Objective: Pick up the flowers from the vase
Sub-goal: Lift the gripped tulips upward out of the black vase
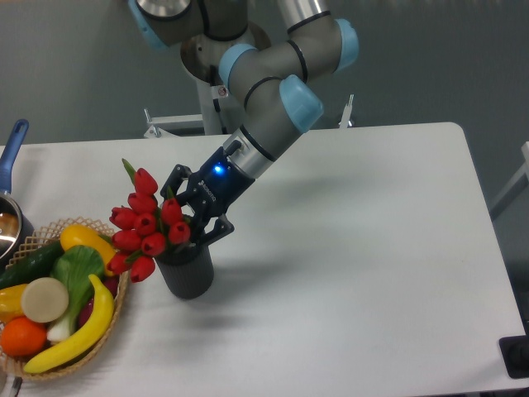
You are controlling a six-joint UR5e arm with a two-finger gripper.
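The vase (187, 271) was parked near the counter's (355, 248) front-left, with the flowers (145, 229) fanned up and leftward out of it. The end effector (187, 217) was reached in from the right, at the bunch's right edge. Clenched or released couldn't really be told.

A grey and blue robot arm (273, 91) reaches down from the top toward the left of the white counter (355, 248). Its black gripper (188, 213), with a blue light glowing on the wrist, sits at the right side of the flowers (147, 227), its jaws closed in around the stems just above the vase (187, 269). The red buds lean left over a wicker basket (50, 236) of fruit and vegetables. A pot (10, 211) with a blue handle stands at the left edge.
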